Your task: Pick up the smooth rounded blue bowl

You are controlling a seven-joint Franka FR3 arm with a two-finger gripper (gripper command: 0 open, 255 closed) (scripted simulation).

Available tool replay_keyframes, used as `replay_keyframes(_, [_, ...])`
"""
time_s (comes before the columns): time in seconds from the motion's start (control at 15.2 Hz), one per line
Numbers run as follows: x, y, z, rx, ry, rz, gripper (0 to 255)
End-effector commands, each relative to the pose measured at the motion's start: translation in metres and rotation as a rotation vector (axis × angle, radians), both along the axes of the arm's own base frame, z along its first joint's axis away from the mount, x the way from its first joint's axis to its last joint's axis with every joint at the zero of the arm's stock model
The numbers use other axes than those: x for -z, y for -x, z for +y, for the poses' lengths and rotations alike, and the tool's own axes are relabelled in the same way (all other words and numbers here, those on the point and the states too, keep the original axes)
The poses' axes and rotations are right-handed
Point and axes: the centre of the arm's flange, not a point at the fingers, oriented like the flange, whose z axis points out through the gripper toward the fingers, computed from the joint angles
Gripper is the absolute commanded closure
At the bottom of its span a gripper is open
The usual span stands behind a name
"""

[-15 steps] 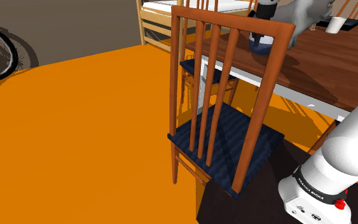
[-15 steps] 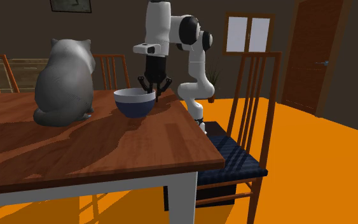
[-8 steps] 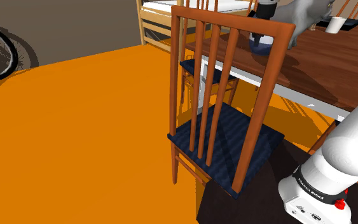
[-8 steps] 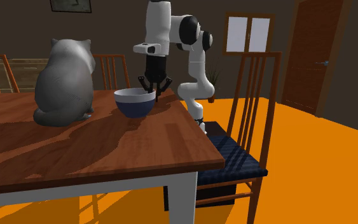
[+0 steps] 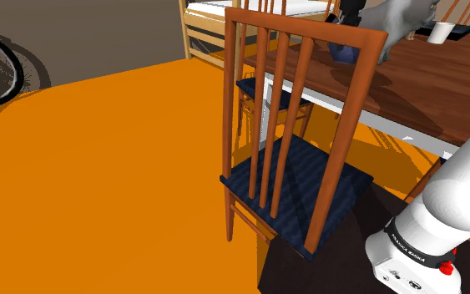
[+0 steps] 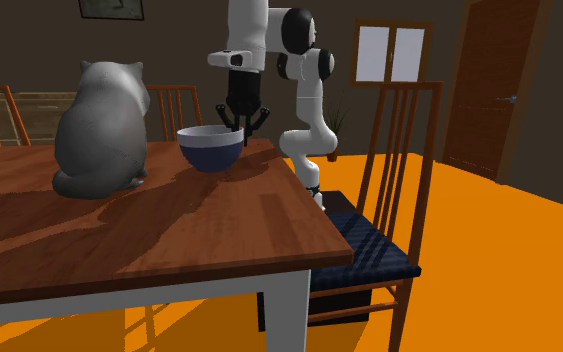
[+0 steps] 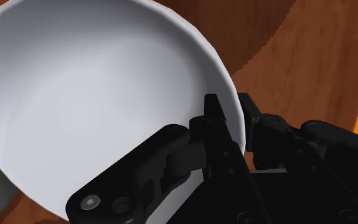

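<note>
Bowl (image 6: 209, 150), dark blue outside and pale inside, is over the wooden table (image 6: 169, 240), at 3 o'clock from the grey cat figure (image 6: 97, 125) in the second exterior view. It seems to hang just above the tabletop, but I cannot be sure that it is free of it.

The gripper (image 7: 229, 114) is clenched on the rim of the bowl. One finger is inside the wall and the other is outside, on the bowl's 3 o'clock side in the second exterior view.

The hold is on one edge only, so all the weight is to one side. I judge that the bowl may turn between the fingers and tip down, or slide out, because the wall is smooth and curved. A fast lift could cause this. A swing toward 9 o'clock could also strike the cat figure, which stands near.
</note>
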Motion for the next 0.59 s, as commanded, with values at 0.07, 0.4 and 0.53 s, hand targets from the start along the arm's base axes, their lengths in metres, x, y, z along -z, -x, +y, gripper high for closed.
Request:
replay_keyframes(0.07, [-0.016, 0.000, 0.000, 0.000, 0.000, 0.000, 255])
replay_keyframes(0.4, [-0.042, 0.000, 0.000, 0.000, 0.000, 0.000, 255])
replay_keyframes(0.53, [-0.043, 0.000, 0.000, 0.000, 0.000, 0.000, 255])
